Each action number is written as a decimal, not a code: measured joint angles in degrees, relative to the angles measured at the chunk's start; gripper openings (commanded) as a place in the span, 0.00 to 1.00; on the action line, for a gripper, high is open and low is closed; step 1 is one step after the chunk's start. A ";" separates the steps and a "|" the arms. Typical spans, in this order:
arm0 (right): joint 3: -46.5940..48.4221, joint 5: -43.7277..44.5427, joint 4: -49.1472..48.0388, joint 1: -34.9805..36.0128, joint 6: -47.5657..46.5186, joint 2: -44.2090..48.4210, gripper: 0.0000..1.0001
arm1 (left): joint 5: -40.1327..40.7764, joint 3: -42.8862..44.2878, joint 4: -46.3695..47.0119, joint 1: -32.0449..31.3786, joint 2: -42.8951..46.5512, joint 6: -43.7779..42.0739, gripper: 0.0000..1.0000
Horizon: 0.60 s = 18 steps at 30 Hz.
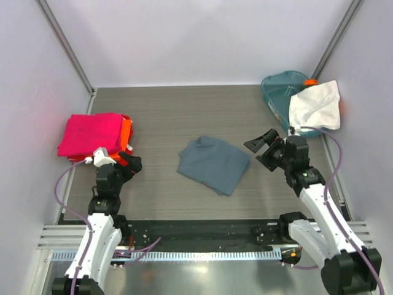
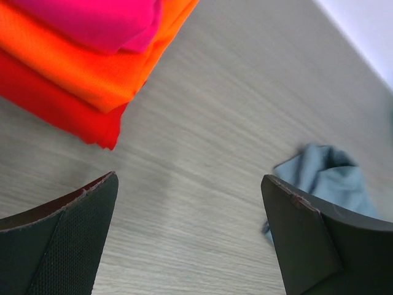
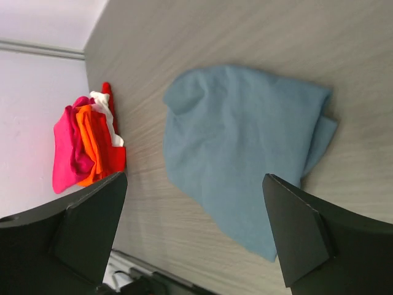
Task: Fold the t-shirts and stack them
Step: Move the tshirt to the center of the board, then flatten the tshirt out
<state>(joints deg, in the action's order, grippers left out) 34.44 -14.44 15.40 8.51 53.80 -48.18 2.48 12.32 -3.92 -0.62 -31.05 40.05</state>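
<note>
A slate blue-grey t-shirt (image 1: 214, 163) lies loosely folded flat on the middle of the table. Folded t-shirts form a stack (image 1: 92, 134) at the left, magenta pink on top of orange-red. A white t-shirt (image 1: 315, 104) hangs over the rim of the teal tub (image 1: 279, 86) at the back right. My left gripper (image 1: 129, 163) hovers open just right of the stack, with only bare table between its fingers (image 2: 73, 233). My right gripper (image 1: 263, 150) stands open and empty just right of the blue-grey t-shirt (image 3: 245, 153), apart from it.
Walls close in the table on the left, back and right. A metal rail with the arm bases (image 1: 202, 236) runs along the near edge. In the right wrist view the stack (image 3: 80, 144) shows a white layer among the colours.
</note>
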 measured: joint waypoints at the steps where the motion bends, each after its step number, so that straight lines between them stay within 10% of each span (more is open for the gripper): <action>1: 0.02 0.52 0.76 -0.02 -1.97 1.90 0.98 | -0.22 0.00 -0.24 0.00 1.77 0.02 1.00; 9: 6.80 3.02 0.57 4.79 -13.51 -5.03 0.97 | -2.54 -2.03 -0.66 0.00 21.11 0.72 1.00; 18: 24.00 15.02 0.81 28.09 -20.48 -31.15 0.90 | -4.85 -2.16 0.26 0.00 7.13 1.31 1.00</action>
<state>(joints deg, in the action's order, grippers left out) 58.43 0.58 16.21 36.60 33.32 -79.33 -2.37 10.15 -3.66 -0.62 -23.92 41.36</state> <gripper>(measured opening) 0.900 0.996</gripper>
